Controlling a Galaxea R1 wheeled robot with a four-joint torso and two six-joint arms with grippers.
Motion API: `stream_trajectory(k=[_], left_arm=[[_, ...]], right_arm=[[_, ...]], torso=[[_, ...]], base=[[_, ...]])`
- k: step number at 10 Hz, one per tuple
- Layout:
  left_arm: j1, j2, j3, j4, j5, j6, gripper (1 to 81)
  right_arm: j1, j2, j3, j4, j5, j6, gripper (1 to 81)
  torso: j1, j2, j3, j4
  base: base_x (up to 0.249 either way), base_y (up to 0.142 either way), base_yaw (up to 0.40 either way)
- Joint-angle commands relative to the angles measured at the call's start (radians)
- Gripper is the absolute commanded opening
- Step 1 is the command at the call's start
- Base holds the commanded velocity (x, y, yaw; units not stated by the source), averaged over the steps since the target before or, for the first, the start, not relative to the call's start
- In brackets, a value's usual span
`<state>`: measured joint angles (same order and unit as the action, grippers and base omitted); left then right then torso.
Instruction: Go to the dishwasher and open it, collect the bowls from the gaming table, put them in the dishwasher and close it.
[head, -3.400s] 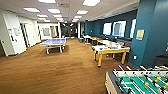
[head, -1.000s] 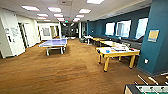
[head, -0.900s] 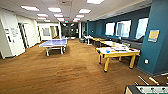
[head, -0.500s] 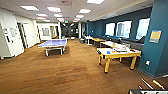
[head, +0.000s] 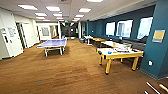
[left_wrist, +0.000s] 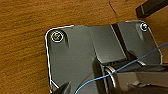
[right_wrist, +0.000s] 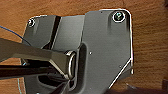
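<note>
A long games room runs away from the robot over a brown wood-look floor (head: 62, 72). On the right, near a teal pillar (head: 160, 42), stands the gaming table (head: 120, 53): a white top on a yellow frame and yellow legs, with a black corner at its near-left end. Several small coloured items lie on its top, toward the right half, but they are too blurred to say which of them are bowls. Behind it, farther along the teal window wall, more low desks (head: 107, 43) line up one after another.

To the left and farther off is a blue table-tennis table (head: 53, 44) on pale legs, standing well apart from the gaming table. White walls and doors (head: 10, 37) close the left side, and ceiling light panels (head: 53, 8) recede toward a dark doorway at the far end. At the near right corner, a few pale rods (head: 153, 87) cross the floor.

Both wrist views look straight down at the same wood-look floor past the robot's own dark plate. Whether the left hand or the right hand is open or closed cannot be told, nor whether either has hold of anything.
</note>
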<state>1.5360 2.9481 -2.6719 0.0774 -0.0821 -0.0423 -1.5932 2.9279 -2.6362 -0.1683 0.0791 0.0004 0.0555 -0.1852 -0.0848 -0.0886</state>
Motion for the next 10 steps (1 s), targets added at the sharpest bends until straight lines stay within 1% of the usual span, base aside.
stream_trajectory(k=[1, 10], left_arm=[[-0.058, -0.006, -0.002, -0.005, 0.044, 0.002, 81.1], [-0.056, 0.002, -0.002, -0.004, 0.044, 0.002, 81.1]], right_arm=[[0.051, -0.008, 0.001, 0.007, -0.044, 0.001, 81.1], [0.051, -0.004, -0.005, 0.007, -0.042, 0.001, 81.1]], torso=[[0.0, 0.0, 0.0, 0.0], [0.0, 0.0, 0.0, 0.0]], base=[[0.189, 0.0, 0.0], [0.191, 0.0, 0.0]])
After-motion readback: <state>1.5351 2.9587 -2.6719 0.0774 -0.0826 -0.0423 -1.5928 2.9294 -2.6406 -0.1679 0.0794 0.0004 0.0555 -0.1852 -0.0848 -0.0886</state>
